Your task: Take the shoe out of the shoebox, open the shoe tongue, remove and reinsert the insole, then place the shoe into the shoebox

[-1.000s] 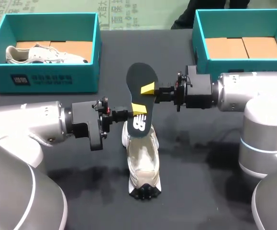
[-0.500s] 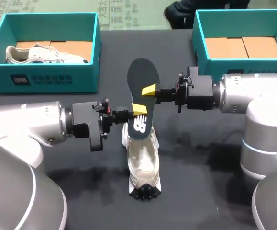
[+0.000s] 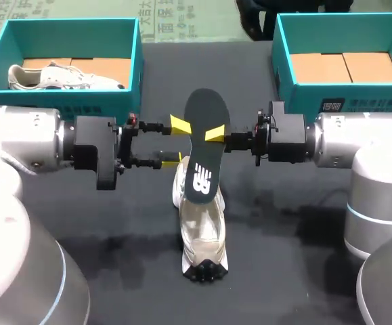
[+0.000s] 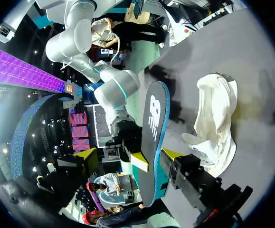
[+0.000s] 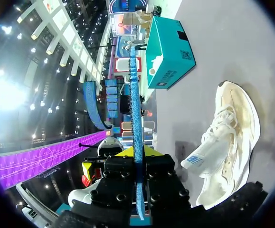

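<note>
A dark insole (image 3: 202, 145) hangs over the middle of the table, its lower end above the white shoe (image 3: 201, 230), which stands on the black tabletop. My right gripper (image 3: 213, 134) is shut on the insole's right edge; in the right wrist view the insole (image 5: 136, 114) shows edge-on between the pinching fingers (image 5: 128, 152). My left gripper (image 3: 176, 143) stands open just left of the insole, touching nothing. In the left wrist view the insole (image 4: 152, 128) lies between the spread fingertips (image 4: 87, 159), and the shoe (image 4: 218, 118) is on the table beyond it.
A teal shoebox (image 3: 67, 112) at the back left holds a second white shoe (image 3: 60, 74). Another teal shoebox (image 3: 317, 101) with a cardboard floor stands at the back right. The left box (image 5: 168, 52) also shows in the right wrist view.
My left gripper let go of the insole, opened wide and drew back to the left. The insole now hangs from the right gripper alone, shifted slightly right.
</note>
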Available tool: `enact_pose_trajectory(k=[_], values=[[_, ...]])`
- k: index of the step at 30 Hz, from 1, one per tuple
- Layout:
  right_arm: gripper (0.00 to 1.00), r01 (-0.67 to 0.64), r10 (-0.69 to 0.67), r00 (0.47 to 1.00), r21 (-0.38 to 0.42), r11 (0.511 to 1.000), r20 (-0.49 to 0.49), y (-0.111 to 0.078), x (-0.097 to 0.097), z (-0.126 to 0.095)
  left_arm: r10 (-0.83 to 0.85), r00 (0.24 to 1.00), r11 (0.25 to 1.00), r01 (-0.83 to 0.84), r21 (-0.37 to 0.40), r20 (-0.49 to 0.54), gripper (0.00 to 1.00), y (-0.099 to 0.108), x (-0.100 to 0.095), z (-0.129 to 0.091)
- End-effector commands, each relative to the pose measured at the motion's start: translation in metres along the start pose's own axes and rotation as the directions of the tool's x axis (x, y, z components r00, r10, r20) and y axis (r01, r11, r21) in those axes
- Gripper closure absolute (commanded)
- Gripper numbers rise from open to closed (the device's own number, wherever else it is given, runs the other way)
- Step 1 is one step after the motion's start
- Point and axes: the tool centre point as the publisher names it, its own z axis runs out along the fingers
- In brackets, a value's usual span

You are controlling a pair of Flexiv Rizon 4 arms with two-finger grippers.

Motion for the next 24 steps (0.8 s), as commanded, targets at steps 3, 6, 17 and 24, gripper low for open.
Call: enact_pose_trajectory(k=[3,6,17,24], values=[[1.0,-0.016,0.017,1.0,-0.013,1.0,0.007,-0.011,-0.004,0.001,0.209,0.911,0.976,-0.174,0.129,-0.355,0.0,0.02,-0.028,-0.056],[1.0,-0.018,0.019,1.0,-0.016,1.0,0.007,-0.011,-0.005,0.001,0.209,0.911,0.976,-0.174,0.129,-0.355,0.0,0.02,-0.028,-0.056],[1.0,-0.018,0.019,1.0,-0.016,1.0,0.007,-0.011,-0.005,0.001,0.194,0.905,0.979,-0.154,0.133,-0.38,0.0,0.021,-0.03,-0.052],[1.0,-0.047,0.048,0.999,-0.012,0.999,0.019,-0.025,-0.006,0.009,0.052,0.79,0.986,0.059,0.159,-0.611,0.0,0.051,-0.036,-0.031]])
